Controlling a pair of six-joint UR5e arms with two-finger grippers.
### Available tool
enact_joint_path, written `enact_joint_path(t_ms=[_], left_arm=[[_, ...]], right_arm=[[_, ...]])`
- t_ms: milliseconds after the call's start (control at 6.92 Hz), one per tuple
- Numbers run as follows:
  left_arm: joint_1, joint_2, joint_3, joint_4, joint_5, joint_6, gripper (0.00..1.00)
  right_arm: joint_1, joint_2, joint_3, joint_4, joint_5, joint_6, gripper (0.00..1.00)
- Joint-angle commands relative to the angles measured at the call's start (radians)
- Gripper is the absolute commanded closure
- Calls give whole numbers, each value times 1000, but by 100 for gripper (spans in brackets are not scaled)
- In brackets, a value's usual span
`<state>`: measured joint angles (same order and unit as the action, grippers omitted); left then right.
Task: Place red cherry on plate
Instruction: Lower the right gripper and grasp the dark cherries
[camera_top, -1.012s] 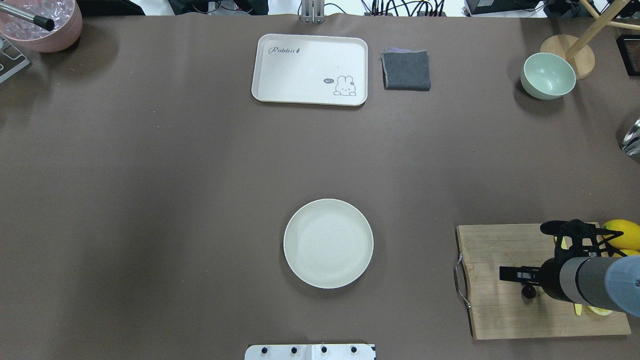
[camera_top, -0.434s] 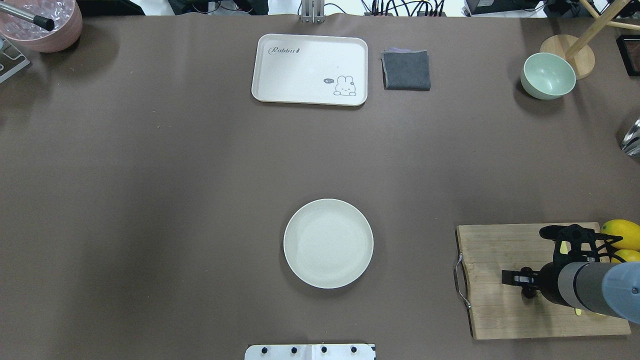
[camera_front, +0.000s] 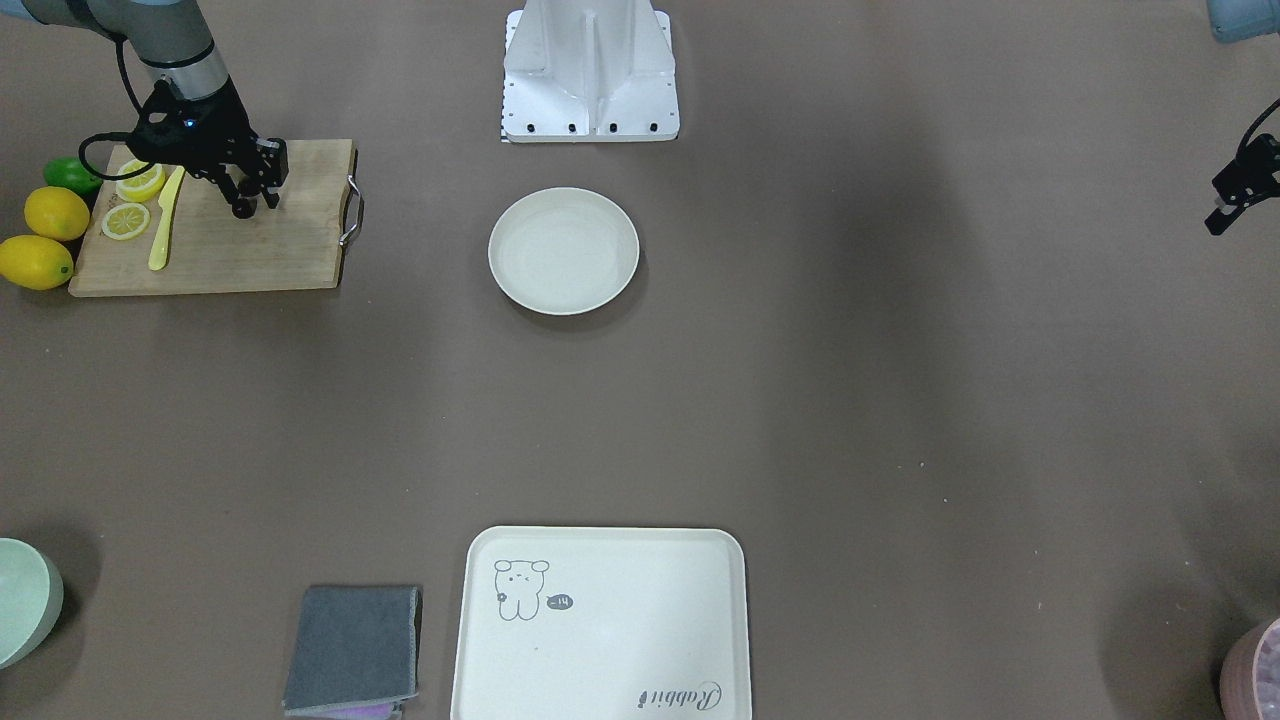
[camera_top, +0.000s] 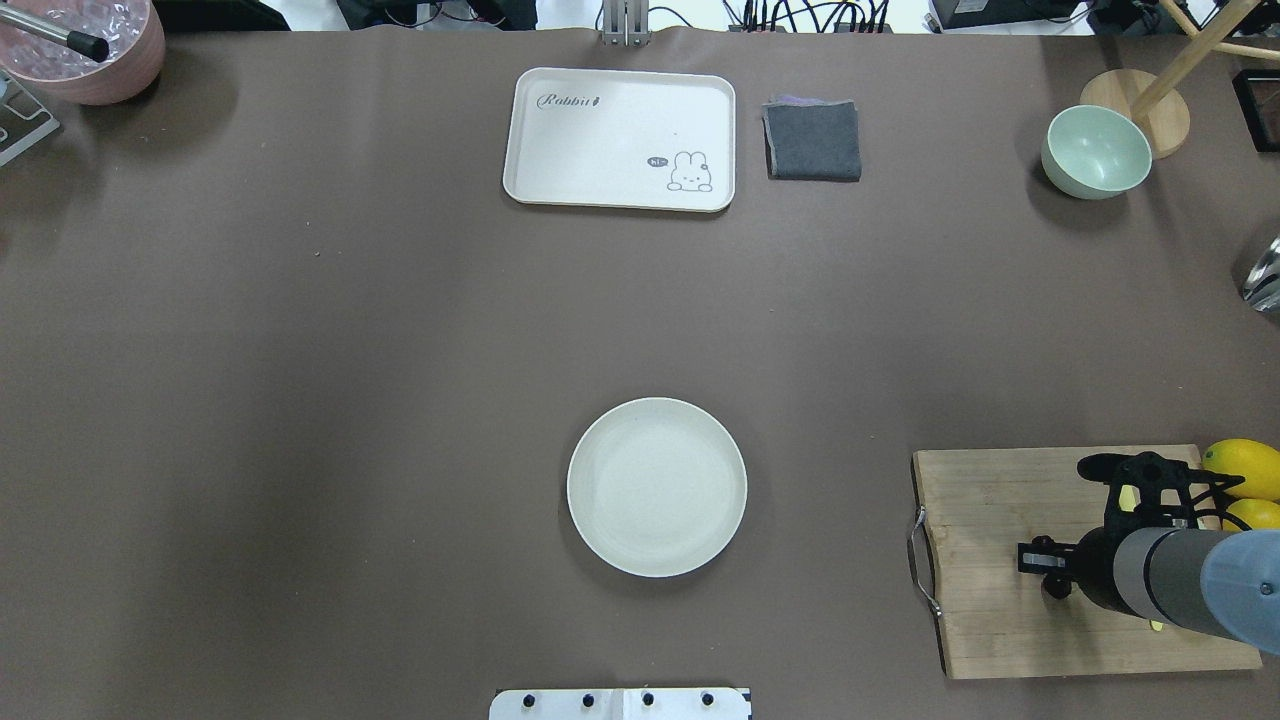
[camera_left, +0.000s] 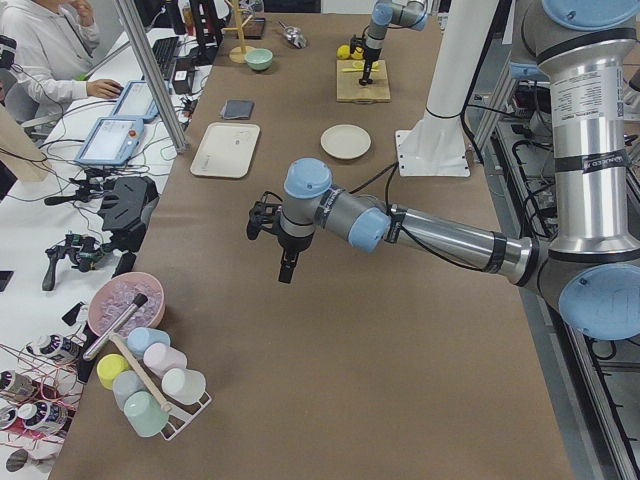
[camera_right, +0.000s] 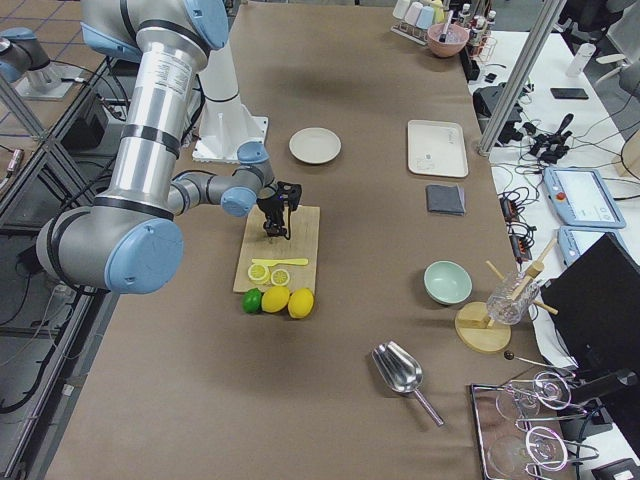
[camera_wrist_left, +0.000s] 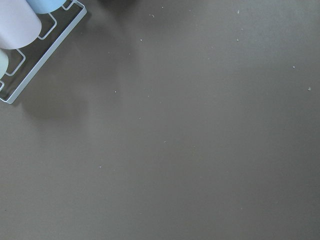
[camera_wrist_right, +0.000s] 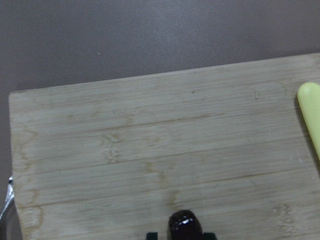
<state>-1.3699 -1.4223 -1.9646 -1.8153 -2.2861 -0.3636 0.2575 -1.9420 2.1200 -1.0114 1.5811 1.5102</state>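
Right gripper (camera_top: 1048, 572) edged downward | jaws still closing on tiny dark maroon cherry (camera_wrist_right: 184, 226) | left jaws: cannot tell | risk: small round fruit slips before round cream-white plate (camera_top: 656, 487) at 9 o'clock

Right arm reaches in from the right side of the overhead view, wrist bent down, right gripper (camera_top: 1055, 582) low and pointing straight down, fingers drawn close together; exact closure unclear. Left arm stretched out far to the robot's left, left gripper (camera_left: 286, 270) hanging above the table, pointing down, nothing in it; open or closed not discernible.
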Motion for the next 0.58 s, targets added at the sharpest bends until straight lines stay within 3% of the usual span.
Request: enact_joint_path(t_ms=[0,434], left_arm=[[0,-4,3,1,1,0,2],[0,-4,3,1,1,-2,2]], right_arm=[[0,2,0,1,0,-1,98],[25,0,43,-9,31,-4,100]])
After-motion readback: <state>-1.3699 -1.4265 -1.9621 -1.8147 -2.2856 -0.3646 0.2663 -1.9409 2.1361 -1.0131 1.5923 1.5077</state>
